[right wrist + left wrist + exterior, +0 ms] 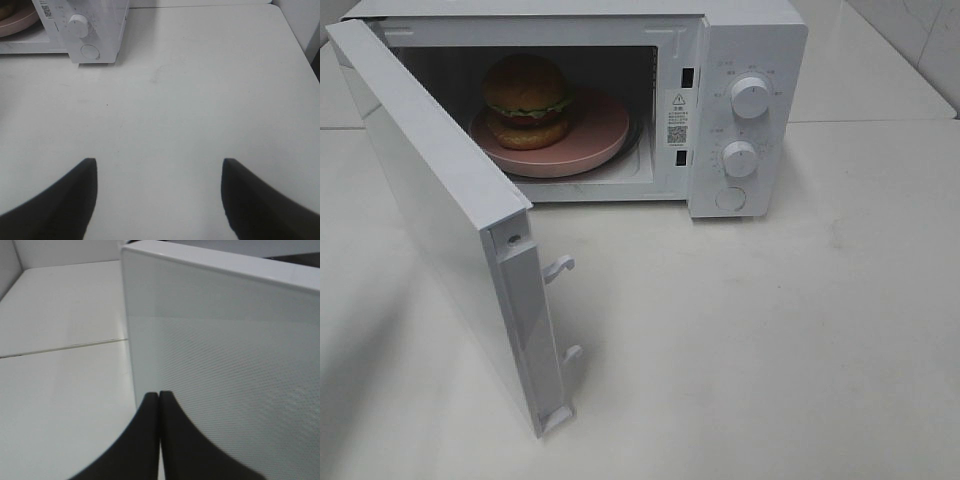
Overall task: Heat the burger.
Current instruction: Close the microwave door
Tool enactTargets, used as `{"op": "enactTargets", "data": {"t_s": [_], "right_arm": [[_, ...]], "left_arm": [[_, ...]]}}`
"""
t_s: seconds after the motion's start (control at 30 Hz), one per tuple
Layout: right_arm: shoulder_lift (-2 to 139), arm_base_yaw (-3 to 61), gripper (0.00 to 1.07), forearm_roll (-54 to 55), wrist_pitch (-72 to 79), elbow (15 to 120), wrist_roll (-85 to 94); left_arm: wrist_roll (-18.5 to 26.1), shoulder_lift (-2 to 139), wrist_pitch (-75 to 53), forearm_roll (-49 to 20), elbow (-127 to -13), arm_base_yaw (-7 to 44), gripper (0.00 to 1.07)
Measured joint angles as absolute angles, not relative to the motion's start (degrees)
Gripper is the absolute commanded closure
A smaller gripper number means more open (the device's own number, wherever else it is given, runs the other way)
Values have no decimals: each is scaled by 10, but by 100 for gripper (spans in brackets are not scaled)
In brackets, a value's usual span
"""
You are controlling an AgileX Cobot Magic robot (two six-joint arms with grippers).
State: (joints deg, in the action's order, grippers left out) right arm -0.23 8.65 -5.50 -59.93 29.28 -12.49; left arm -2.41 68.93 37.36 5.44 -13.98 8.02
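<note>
The burger (527, 100), with golden-brown bun halves and a green lettuce edge, sits on a round pink plate (600, 130) inside the white microwave (760, 60). Its door (440, 220) stands swung wide open toward the front left. In the left wrist view my left gripper (159, 395) is shut, fingertips together, right at the outer face of the door (225, 355). My right gripper (159, 167) is open over bare table, well away from the microwave (90, 25); only its front corner and a bit of the plate and burger show there. Neither gripper appears in the exterior high view.
The microwave's control panel carries two round knobs (749, 97) (740, 158) and a round button (730, 198). Two latch hooks (560, 266) stick out of the door's edge. White table (770, 340) spreads in front and to the right.
</note>
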Motion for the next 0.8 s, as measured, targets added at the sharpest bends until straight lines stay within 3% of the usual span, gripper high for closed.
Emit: {"op": "enactTargets", "data": {"t_s": [0.33, 0.8], "right_arm": [[-2, 87, 39, -55, -599, 293, -125], [-2, 87, 39, -55, -599, 293, -125]], "left_arm": [[-28, 787, 475, 72, -138, 129, 107], [-29, 903, 530, 41, -186, 260, 107]]}}
